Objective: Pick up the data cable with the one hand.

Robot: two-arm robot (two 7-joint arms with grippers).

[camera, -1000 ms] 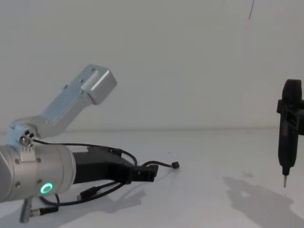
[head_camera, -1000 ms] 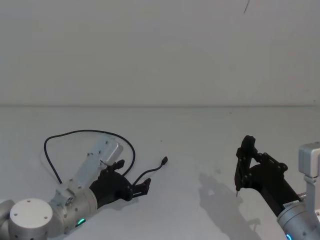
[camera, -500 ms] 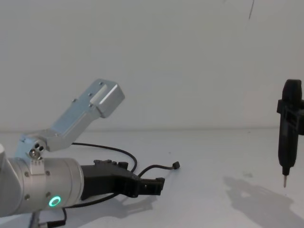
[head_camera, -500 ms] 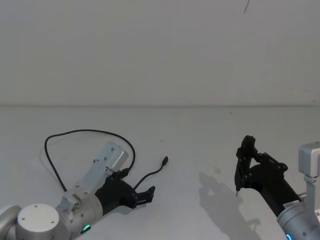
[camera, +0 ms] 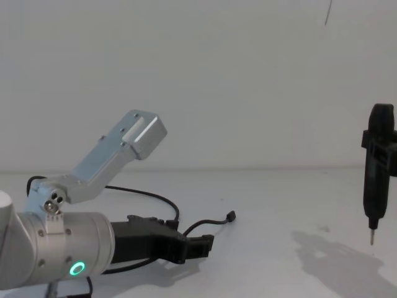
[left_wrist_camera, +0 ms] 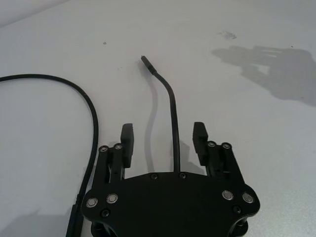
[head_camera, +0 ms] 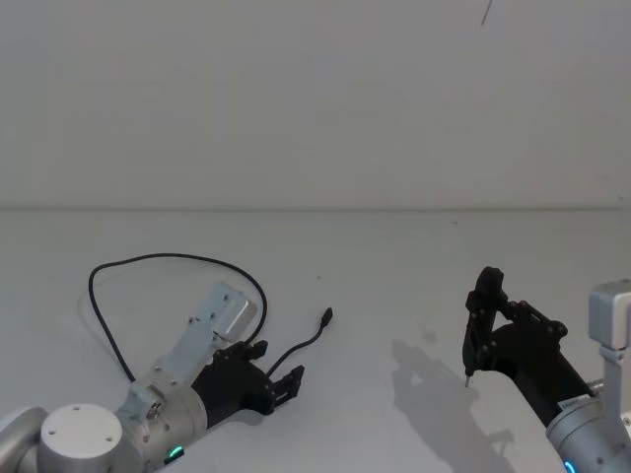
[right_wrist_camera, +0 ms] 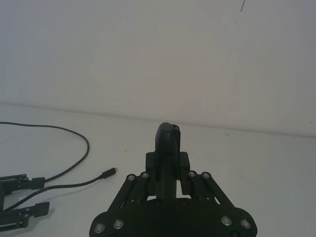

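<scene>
The data cable [head_camera: 177,258] is a thin black line on the white table, arching in one loose loop at the left and ending in a small plug [head_camera: 326,315]. My left gripper [head_camera: 284,380] sits low over the cable's end stretch. In the left wrist view the left gripper [left_wrist_camera: 163,140] is open, and the data cable [left_wrist_camera: 174,123] runs between its two fingers [left_wrist_camera: 127,140] without being pinched. From the chest the left gripper [camera: 201,243] lies just short of the plug [camera: 231,216]. My right gripper [head_camera: 485,296] hangs shut around a dark pen-like tool above the table at the right.
The white tabletop [head_camera: 394,246] runs back to a plain pale wall. The right gripper's shadow [head_camera: 424,370] lies on the table between the two arms. The cable's loop [left_wrist_camera: 91,113] passes close beside the left gripper's outer finger.
My left gripper has shifted a little to the right along the cable's end stretch, and its wrist has turned. The right arm has stayed still.
</scene>
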